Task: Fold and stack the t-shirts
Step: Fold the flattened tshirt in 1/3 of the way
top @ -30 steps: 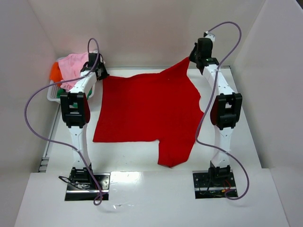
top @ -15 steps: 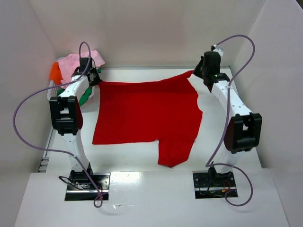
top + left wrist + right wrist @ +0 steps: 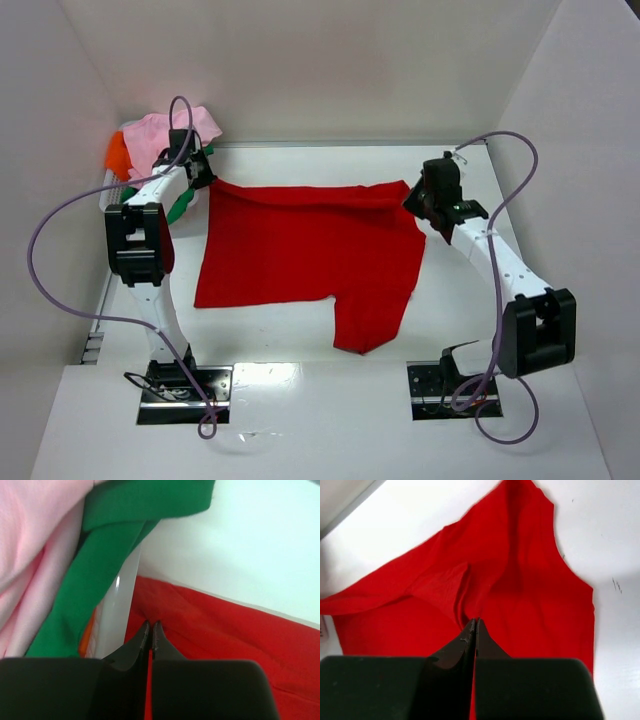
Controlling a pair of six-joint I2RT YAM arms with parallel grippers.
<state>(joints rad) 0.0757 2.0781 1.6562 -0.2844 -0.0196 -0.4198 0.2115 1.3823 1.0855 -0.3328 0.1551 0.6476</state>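
Note:
The bright red t-shirt [image 3: 300, 250] lies spread on the white table, its far edge folded toward me. My left gripper [image 3: 202, 176] is shut on its far left corner [image 3: 165, 620]. My right gripper [image 3: 418, 197] is shut on its far right corner [image 3: 470, 600]. A sleeve hangs toward the near edge at the lower middle. The light pink t-shirt [image 3: 160, 135], the green t-shirt [image 3: 180, 208] and the orange t-shirt [image 3: 117, 153] are piled in a white basket [image 3: 112, 190] at the far left. The pink [image 3: 30, 545] and green [image 3: 110, 545] shirts also show in the left wrist view.
White walls enclose the table on the left, back and right. The basket wall [image 3: 120, 610] stands right beside my left gripper. Purple cables loop from both arms. Bare table shows right of the red shirt [image 3: 470, 300] and in front of it.
Both grippers have pulled the red shirt's far edge toward me. The right gripper came down and forward from the back wall, folding the raised right corner over. The left gripper shifted slightly.

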